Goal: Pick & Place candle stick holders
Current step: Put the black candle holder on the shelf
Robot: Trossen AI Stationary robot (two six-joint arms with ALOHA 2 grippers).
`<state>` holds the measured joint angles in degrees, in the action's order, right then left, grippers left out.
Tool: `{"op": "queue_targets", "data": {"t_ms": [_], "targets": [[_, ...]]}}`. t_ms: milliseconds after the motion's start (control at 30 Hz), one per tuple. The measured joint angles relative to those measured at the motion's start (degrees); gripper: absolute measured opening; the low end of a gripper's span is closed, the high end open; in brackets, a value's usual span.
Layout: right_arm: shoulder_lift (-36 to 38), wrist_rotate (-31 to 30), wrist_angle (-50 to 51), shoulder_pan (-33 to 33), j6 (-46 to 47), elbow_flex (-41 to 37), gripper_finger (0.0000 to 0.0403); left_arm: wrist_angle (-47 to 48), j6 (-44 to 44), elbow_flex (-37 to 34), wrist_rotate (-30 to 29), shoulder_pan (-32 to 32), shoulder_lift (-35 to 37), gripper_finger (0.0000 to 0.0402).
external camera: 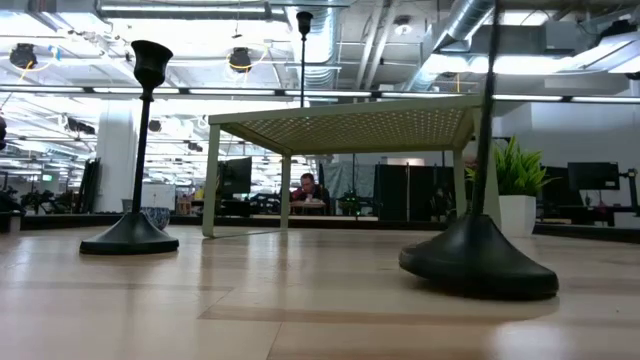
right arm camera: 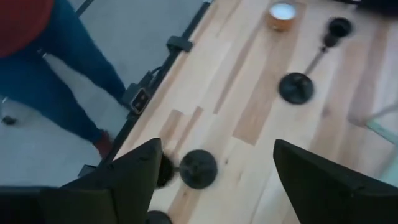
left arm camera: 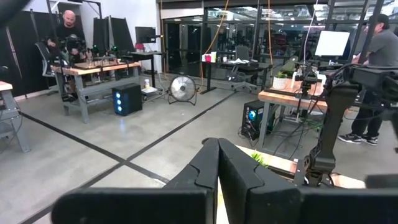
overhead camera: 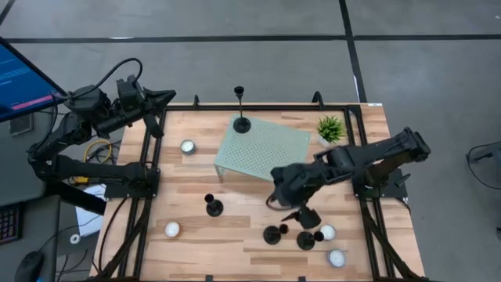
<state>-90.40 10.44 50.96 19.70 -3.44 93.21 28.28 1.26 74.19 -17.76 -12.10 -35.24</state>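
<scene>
From where I stand, the right claw (right arm camera: 214, 171) hangs spread wide above the near desk (overhead camera: 235, 235) edge, over a black candle stick holder (right arm camera: 198, 168) standing between its fingers. It should drop straight, centre on the thin stem, then close gently. One holder (overhead camera: 241, 121) stands on the small green stand (overhead camera: 274, 145). The left claw (left arm camera: 217, 180), pressed together, waits off the far-left corner.

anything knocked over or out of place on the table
Nothing stands out. The candle stick holders in view stand upright: one on the small green perforated table at, the others on the wooden table. The right gripper hangs open above one.
</scene>
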Motion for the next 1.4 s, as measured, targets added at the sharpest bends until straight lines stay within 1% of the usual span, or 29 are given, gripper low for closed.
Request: {"op": "queue_targets", "data": {"t_ms": [233,400,500,600,867,1000,1100,1400], "targets": [[-5.0,0.0,-0.5,2.7,3.3,0.6,0.0302,0.0,0.0,0.0,0.0,0.0,0.0,0.0010],[-7.5,0.0,-3.5,3.1,5.5,0.5,0.0302,0.0,0.0,0.0,0.0,0.0,0.0,0.0010],[-8.2,0.0,-3.6,2.9,7.0,0.5,0.0302,0.0,0.0,0.0,0.0,0.0,0.0,0.0010],[-8.4,-0.2,-3.4,3.2,8.7,0.5,0.0302,0.0,0.0,0.0,0.0,0.0,0.0,0.0010],[-8.3,-3.2,-3.3,5.4,11.8,0.5,0.0302,0.0,0.0,0.0,0.0,0.0,0.0,0.0010],[-8.3,-5.8,-3.8,6.4,12.7,-1.3,0.0302,0.0,0.0,0.0,0.0,0.0,0.0,0.0010],[-8.3,-6.0,-3.7,6.7,14.5,-2.2,0.0302,0.0,0.0,0.0,0.0,0.0,0.0,0.0010],[-8.3,-7.5,-3.4,6.9,14.7,-2.4,0.0302,0.0,0.0,0.0,0.0,0.0,0.0,0.0010]]}}
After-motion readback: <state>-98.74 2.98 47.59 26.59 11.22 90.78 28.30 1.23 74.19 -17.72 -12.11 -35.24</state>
